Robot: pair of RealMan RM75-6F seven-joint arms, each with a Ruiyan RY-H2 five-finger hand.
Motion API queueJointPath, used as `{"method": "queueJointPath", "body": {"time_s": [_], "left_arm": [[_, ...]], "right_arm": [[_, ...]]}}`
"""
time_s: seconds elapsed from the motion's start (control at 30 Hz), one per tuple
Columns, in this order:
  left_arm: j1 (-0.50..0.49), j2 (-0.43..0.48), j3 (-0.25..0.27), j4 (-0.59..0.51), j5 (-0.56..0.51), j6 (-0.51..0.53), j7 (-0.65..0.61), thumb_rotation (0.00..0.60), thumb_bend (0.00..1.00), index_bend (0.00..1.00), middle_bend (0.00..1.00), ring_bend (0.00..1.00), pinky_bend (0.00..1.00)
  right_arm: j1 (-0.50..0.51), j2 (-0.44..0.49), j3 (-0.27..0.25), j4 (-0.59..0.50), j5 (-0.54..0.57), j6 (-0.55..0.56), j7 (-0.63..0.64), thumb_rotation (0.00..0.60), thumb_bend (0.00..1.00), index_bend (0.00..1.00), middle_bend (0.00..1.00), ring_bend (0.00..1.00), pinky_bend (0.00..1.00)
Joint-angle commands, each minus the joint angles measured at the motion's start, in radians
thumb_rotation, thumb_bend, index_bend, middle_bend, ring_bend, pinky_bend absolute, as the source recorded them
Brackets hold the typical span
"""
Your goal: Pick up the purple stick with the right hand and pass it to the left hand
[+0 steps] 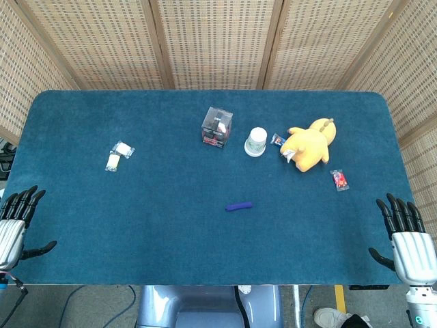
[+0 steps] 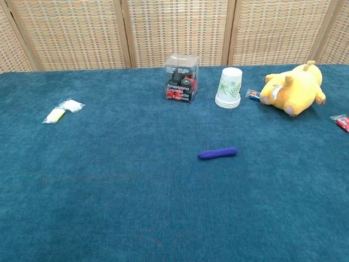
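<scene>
Purple stick [image 1: 239, 206] lies alone; paper cup [image 1: 257, 141] behind, well apart.

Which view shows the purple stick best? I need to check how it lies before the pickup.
The chest view: the purple stick appears larger there, lying flat on the blue table, its rounded ends clear. The head view shows the same stick from above, small, with little detail.

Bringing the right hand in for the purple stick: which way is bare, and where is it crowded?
Bare cloth runs from the right hand to the purple stick along the near edge, and on toward the left hand. The far right is crowded: paper cup, yellow plush toy, red packet.
</scene>
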Motion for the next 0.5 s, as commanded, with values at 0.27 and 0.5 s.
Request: {"method": "queueJointPath", "body": {"time_s": [0.27, 0.5], "left_arm": [[-0.001, -0.007, -0.003, 0.006, 0.004, 0.005, 0.007, 0.6, 0.0, 0.0, 0.0, 0.0, 0.0], [-0.004, -0.031, -0.012, 0.013, -0.006, 0.007, 0.052, 0.6, 0.0, 0.0, 0.0, 0.0, 0.0]], "right_arm": [[0.006, 0.0, 0.004, 0.003, 0.008, -0.013, 0.011, 0.6, 0.0, 0.0, 0.0, 0.0, 0.0], [0.084, -0.029, 0.038, 0.017, 0.021, -0.11, 0.009, 0.6, 0.0, 0.0, 0.0, 0.0, 0.0]]}}
